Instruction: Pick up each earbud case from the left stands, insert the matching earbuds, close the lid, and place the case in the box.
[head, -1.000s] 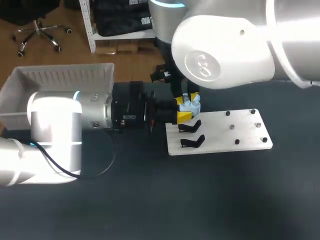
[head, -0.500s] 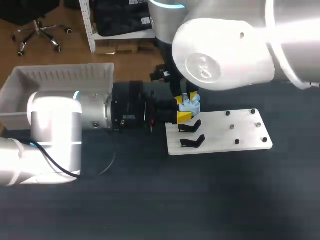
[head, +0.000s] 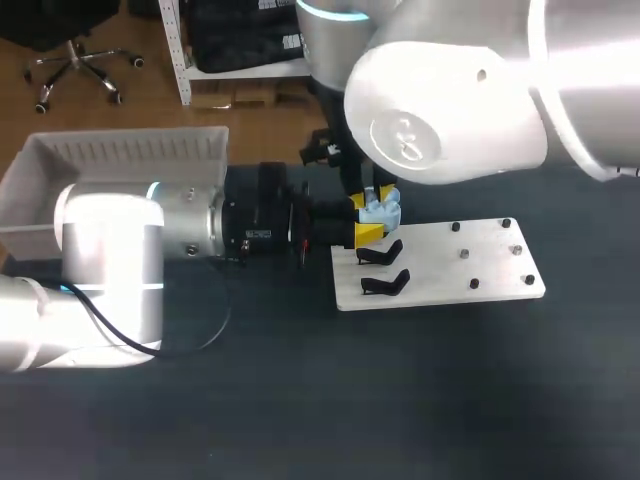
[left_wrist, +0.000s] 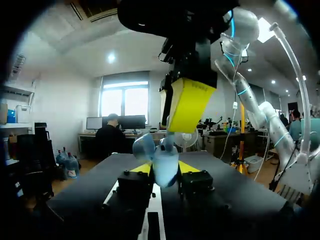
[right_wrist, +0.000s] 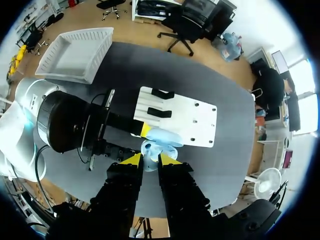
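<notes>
Pale blue earbud case (head: 381, 212) is up in the air, held over the far-left corner of the white flat board (head: 440, 275), clear of its surface. The left gripper (left_wrist: 164, 170) reaches in level from the side, and its yellow fingertips (left_wrist: 141, 168) are clamped on the case's body from both sides. In the left wrist view the case looks to have its lid swung open, two rounded lobes showing above the grip.

The right gripper (right_wrist: 150, 160) hangs straight down over the same spot, its yellow tips right at the upper part of the case. Whether it grips anything there, I cannot tell.

Just beside the case, two black stands (head: 381, 253) sit on the board's left part, one behind the other, both bare. Small dark pegs dot the board's right half. The white plastic box (head: 130, 150) sits well apart at the far left of the dark table (head: 300, 400), behind the left arm.
</notes>
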